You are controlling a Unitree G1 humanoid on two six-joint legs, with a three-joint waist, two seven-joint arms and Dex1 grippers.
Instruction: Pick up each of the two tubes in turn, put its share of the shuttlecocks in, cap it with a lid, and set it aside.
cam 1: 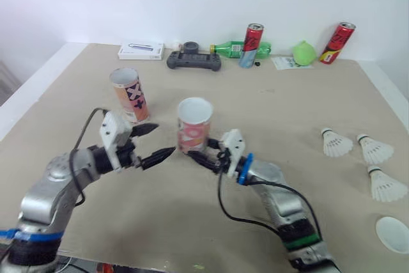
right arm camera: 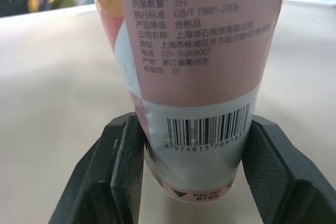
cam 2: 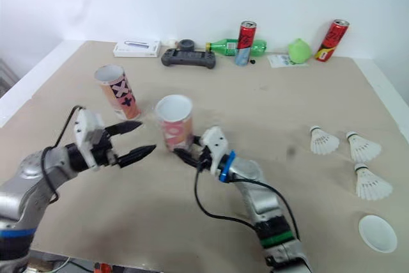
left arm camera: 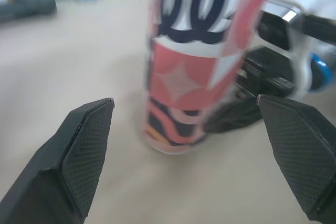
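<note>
Beige table top (cam 1: 287, 113) is stretching out under a white wall. Near the middle, a pink and white tube (cam 1: 194, 126) is standing up with a white lid on its top end. The right gripper (right arm camera: 194, 124) is squeezing the bottom of this tube, one black finger pressing on each side. The left gripper (cam 1: 164, 139) is moving just beside the tube on the robot's left, with its two fingers spread wide apart and touching nothing.

The other tube (cam 1: 130, 96) is standing farther back on the left, open on top. Three white shuttlecocks (cam 1: 335, 142) (cam 1: 375, 149) (cam 1: 386, 185) are lying well apart from the tubes on the right side. A round white lid (cam 1: 393, 233) is sitting near the front right corner. Along the wall a white box (cam 1: 141, 50), a black game controller (cam 1: 193, 60), a green bottle (cam 1: 233, 48) and two red cans (cam 1: 252, 45) (cam 1: 337, 43) are resting.
</note>
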